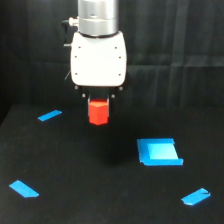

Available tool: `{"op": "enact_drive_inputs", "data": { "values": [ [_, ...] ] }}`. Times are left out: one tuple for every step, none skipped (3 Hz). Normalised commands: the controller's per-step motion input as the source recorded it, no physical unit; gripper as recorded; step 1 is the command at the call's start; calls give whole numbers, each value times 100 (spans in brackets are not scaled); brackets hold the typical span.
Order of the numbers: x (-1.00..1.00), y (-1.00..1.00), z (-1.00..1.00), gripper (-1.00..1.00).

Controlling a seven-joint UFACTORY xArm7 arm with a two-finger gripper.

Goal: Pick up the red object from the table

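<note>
The red object (98, 113), a small red-orange hexagonal block, hangs directly under the white gripper body in the upper middle of the exterior view. My gripper (98, 102) is shut on its top part, and only short dark finger stubs show beside it. The block appears to be held clear of the black table (75, 165), with dark surface visible below it. The fingertips themselves are hidden behind the block.
A blue square patch (159, 152) lies on the table to the exterior view's right of the block. Blue tape strips lie at the left (49, 115), the lower left (23, 188) and the lower right (196, 197).
</note>
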Motion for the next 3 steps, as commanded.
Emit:
{"op": "enact_drive_inputs", "data": {
  "values": [
    [5,8,2,-96],
    [-10,4,8,-89],
    [-2,-1,-5,-93]
  ]
}}
